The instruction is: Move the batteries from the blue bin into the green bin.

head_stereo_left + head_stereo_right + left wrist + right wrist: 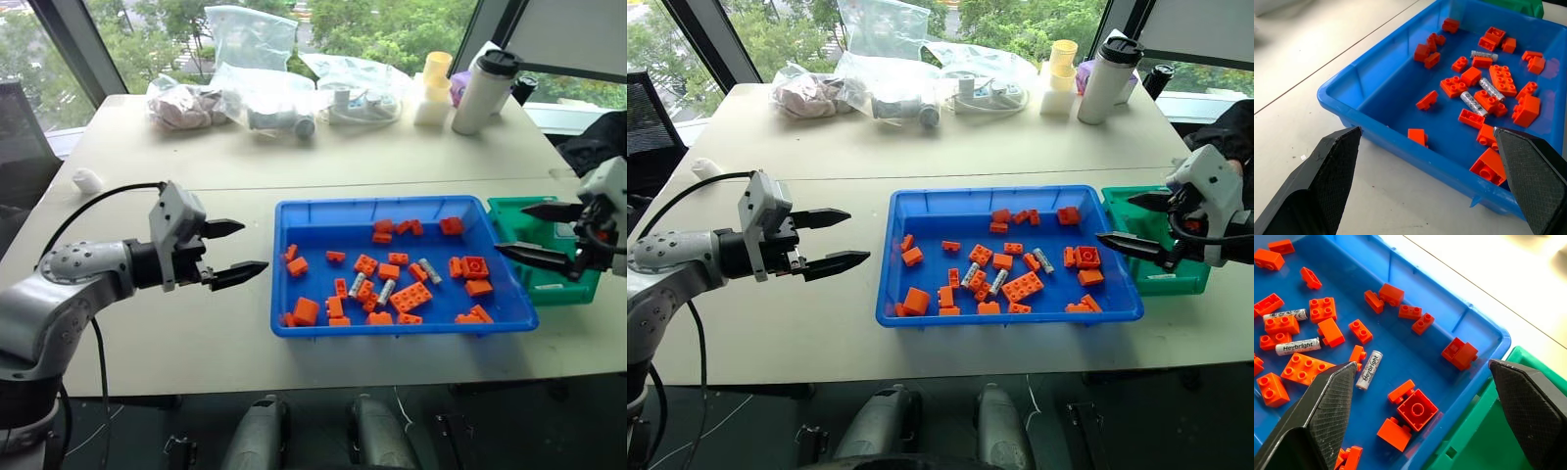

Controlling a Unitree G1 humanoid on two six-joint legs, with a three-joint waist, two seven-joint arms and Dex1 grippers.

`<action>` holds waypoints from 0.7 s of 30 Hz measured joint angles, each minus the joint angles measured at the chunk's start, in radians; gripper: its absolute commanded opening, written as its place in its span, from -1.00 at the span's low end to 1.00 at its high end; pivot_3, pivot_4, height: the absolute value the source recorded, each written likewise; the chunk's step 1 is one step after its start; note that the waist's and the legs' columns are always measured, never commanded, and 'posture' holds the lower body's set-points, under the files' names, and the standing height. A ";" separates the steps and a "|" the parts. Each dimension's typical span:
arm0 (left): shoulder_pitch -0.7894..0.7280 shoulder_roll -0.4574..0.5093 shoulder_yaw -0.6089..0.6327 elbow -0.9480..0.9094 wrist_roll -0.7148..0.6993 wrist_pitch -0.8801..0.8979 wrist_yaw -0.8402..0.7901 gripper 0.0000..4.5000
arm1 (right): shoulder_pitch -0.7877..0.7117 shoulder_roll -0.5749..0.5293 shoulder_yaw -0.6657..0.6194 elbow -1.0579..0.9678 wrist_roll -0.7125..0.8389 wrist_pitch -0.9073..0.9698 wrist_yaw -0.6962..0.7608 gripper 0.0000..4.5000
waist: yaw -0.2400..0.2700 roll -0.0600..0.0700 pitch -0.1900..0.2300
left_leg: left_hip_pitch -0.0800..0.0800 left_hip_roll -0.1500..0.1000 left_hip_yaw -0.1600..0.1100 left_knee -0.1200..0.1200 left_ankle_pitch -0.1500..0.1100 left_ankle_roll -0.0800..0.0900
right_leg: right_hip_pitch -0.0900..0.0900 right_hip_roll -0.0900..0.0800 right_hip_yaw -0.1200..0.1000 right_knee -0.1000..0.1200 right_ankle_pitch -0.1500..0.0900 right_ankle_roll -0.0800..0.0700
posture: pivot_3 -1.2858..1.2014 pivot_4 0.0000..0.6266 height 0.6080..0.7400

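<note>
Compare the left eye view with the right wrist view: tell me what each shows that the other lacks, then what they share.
Left eye view alone: the left gripper, jaws open, beside the blue bin over the table, and, at the table's far edge, clear bags and a white tumbler.

Right wrist view alone: the "Heybright" print on the batteries.

Shared: the blue bin with its orange toy bricks, three batteries, the green bin beside it, and the right gripper, jaws open.
</note>
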 measured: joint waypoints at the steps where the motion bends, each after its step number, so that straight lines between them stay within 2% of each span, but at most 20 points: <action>1: 0.000 0.000 0.001 0.000 0.000 0.000 0.004 1.00 | -0.003 0.005 0.009 0.000 0.000 0.000 -0.003 0.98 | 0.000 0.000 0.000 | 0.000 0.000 0.000 0.000 0.000 0.000 | 0.000 0.000 0.000 0.000 0.000 0.000 | 0.03 -0.52 1.00; 15: 0.005 0.012 0.011 -0.002 -0.019 0.018 0.020 1.00 | -0.042 0.033 0.059 0.000 0.005 0.019 -0.032 0.98 | 0.000 0.000 0.000 | 0.000 0.000 0.000 0.000 0.000 0.000 | 0.000 0.000 0.000 0.000 0.000 0.000 | 0.03 -0.52 1.00; 21: 0.009 0.058 0.006 -0.003 0.007 0.010 -0.003 1.00 | -0.048 0.032 0.067 0.001 0.004 0.019 -0.034 0.98 | 0.000 0.000 0.000 | 0.000 0.000 0.000 0.000 0.000 0.000 | 0.000 0.000 0.000 0.000 0.000 0.000 | 0.03 -0.52 1.00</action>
